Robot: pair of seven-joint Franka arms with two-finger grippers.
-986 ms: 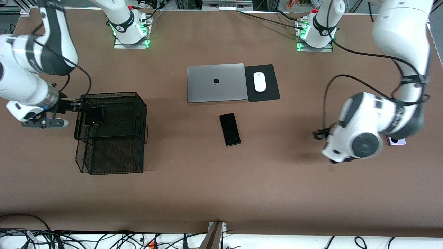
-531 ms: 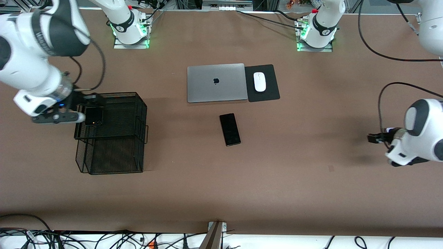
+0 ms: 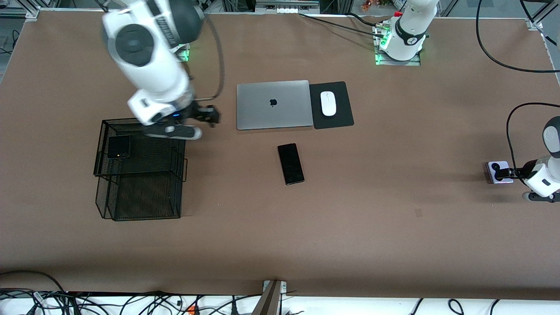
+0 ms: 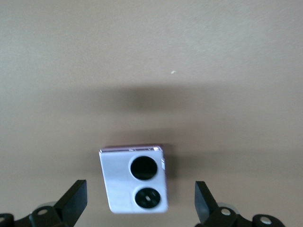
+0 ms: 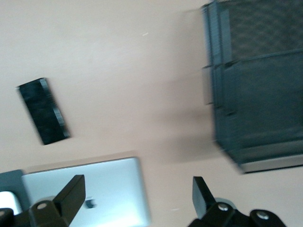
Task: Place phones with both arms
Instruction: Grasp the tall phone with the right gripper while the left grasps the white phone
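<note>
- Front view: the right pincer [image 3: 209,116] hangs with its fingers apart and empty over the brown desk [image 3: 280,245], between the black wire basket [image 3: 141,168] and the grey laptop [image 3: 273,104].
- The small squarish black phone [image 3: 119,147] lies on the upper tier of the basket, at the right arm's end of the desk.
- The long slim black phone [image 3: 291,163] lies flat on the desk, nearer to the camera than the laptop. The white mouse [image 3: 328,103] sits on a black mouse pad [image 3: 330,105] beside the laptop.
- The left pincer [image 3: 511,174] is low at the left arm's end, just at the lilac-white phone [image 3: 497,171].
- Left wrist view: the lilac-white phone [image 4: 134,178] lies on the desk between the two spread fingers [image 4: 71,203], which do not touch it.
- Right wrist view: the fingers [image 5: 70,194] stand apart, with nothing between them; below are the laptop [image 5: 90,194], the slim phone [image 5: 43,111] and the basket [image 5: 258,85].
</note>
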